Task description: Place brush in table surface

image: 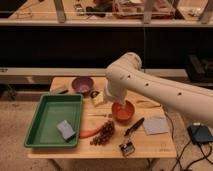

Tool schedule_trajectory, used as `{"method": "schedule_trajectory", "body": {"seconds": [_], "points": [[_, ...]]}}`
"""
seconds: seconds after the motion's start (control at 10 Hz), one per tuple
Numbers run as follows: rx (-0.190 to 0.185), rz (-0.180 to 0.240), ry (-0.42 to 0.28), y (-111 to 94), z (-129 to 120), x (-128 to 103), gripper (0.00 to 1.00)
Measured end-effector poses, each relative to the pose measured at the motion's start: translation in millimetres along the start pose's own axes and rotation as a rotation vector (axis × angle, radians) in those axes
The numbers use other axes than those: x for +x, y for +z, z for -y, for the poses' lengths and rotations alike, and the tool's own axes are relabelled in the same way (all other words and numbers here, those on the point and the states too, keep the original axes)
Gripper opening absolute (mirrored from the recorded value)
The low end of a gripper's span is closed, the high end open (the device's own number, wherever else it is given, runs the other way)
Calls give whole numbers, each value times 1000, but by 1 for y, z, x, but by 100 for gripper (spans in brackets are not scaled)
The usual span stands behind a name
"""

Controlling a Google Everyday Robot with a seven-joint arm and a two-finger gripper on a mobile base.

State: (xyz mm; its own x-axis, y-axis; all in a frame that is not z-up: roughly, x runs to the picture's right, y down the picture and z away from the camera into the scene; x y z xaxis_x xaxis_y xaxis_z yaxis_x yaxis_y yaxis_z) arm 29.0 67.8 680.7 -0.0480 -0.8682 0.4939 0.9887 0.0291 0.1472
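The brush lies on the table surface near the front edge. Its slim black handle points back right and its squarish head with pale bristles faces the front. My gripper hangs at the end of the white arm, high above the table, near the orange bowl and a short way behind and left of the brush. It is apart from the brush, open, with nothing in it. The wrist hides much of it.
A green tray holding a small grey block fills the table's left side. Also on the table are a purple bowl, a carrot, dark grapes and a grey cloth. A black device lies on the floor at the right.
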Motion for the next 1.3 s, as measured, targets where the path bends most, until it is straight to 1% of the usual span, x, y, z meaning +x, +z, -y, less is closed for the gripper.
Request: {"method": "schedule_trajectory", "body": {"seconds": [0.1,0.2,0.3,0.4,0.5,0.6,0.7,0.8,0.9,1.1,1.3], "points": [[-36,7,55,11,-15,-5,80],[-68,19,139,26,-38,-14,80],[-81,29,215,35,-57,-23,80],[-94,38,284,41,-72,-31,80],[-116,46,373,48,-89,-42,80],[-132,48,416,50,-96,-47,80],[-165,55,466,53,-104,-54,80],[-175,59,486,54,-107,-56,80],[-184,82,507,57,-112,-57,80],[-181,123,542,62,-122,-62,80],[-169,172,547,74,-125,-63,80]]}}
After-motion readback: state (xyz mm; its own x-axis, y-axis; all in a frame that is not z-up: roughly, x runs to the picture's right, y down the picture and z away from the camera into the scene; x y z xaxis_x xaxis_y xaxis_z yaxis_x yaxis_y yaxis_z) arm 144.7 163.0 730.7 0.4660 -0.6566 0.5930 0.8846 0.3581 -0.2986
